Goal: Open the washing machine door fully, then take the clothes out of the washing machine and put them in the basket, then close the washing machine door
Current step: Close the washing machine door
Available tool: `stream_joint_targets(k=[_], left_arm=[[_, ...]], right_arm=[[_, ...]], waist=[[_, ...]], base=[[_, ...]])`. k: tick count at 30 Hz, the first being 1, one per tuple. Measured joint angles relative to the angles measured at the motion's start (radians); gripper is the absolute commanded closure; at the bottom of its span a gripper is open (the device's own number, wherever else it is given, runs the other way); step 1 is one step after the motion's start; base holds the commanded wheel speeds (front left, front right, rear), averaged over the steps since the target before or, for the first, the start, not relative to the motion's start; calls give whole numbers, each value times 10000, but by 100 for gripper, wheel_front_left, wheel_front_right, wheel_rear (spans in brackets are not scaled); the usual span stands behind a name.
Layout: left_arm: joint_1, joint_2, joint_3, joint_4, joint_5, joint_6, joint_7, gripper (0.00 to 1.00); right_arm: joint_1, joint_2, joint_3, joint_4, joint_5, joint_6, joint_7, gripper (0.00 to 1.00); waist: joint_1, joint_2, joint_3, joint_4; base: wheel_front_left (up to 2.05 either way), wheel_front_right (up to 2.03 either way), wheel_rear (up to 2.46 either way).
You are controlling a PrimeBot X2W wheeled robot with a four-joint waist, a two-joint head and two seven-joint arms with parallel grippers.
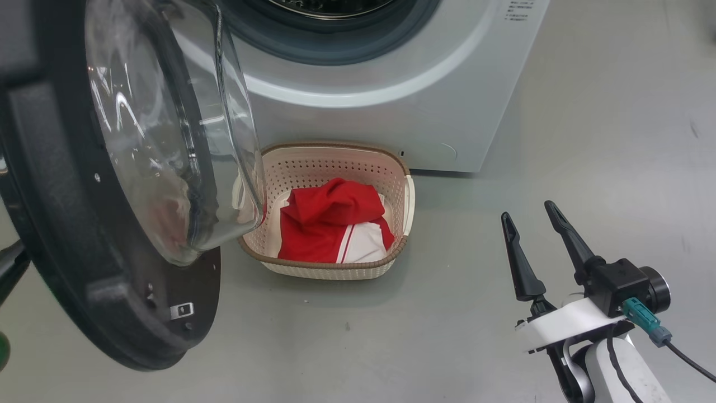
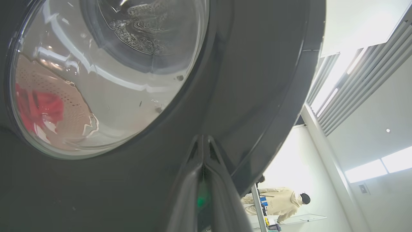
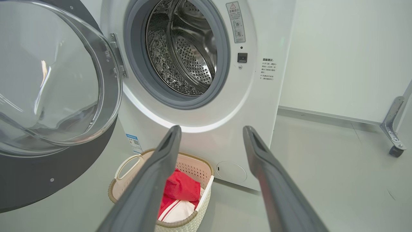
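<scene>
Door and left claw: the door point(image 1: 67, 224) stands open at the left side of the washing machine point(image 1: 391, 101). The left claw point(image 2: 203, 138) has its two fingers pressed flat together with nothing between them, and its tips lie on the door's black ring point(image 2: 257, 80) beside the glass. They seem to touch it, though the view is too close to be sure.
Clothes and right claw: the clothes point(image 1: 330, 224) lie in the basket point(image 1: 330, 150) on the floor, right against the front of the washing machine and below its round opening. The right claw point(image 1: 527, 210) hangs spread wide and holding nothing, farther out from the machine's front and well apart from the basket.
Hidden: in the head view the door's glass bowl covers the basket's left end, and the machine's upper part is cut off. Through the glass in the left wrist view, basket and clothes are only a warped smear.
Look: red cloth in a bunch, with a white panel and a thin white stripe. The basket is cream with holes and a brown rim.
</scene>
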Motion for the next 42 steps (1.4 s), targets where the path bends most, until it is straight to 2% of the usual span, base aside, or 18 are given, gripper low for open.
stream_joint_targets(k=[10, 27, 35, 42], left_arm=[[570, 23, -207, -1179, 13, 50, 316, 100], [448, 209, -803, -2623, -73, 838, 491, 100], [-414, 389, -1183, -2836, -75, 1421, 477, 100], [-1225, 520, -1475, -2648, -59, 1708, 382, 100]], right_arm=[[-1, 59, 165, -15, 102, -2, 0, 0], [-249, 127, 433, -307, 416, -12, 0, 0], [-474, 128, 608, -487, 775, -102, 0, 0], [-762, 132, 976, -558, 1160, -115, 0, 0]], waist=[[0, 0, -135, -872], [0, 0, 409, -2387], [0, 0, 956, -3106], [0, 1, 1393, -3785]], base=[[0, 0, 0], [0, 0, 0], [0, 0, 0], [0, 0, 0]])
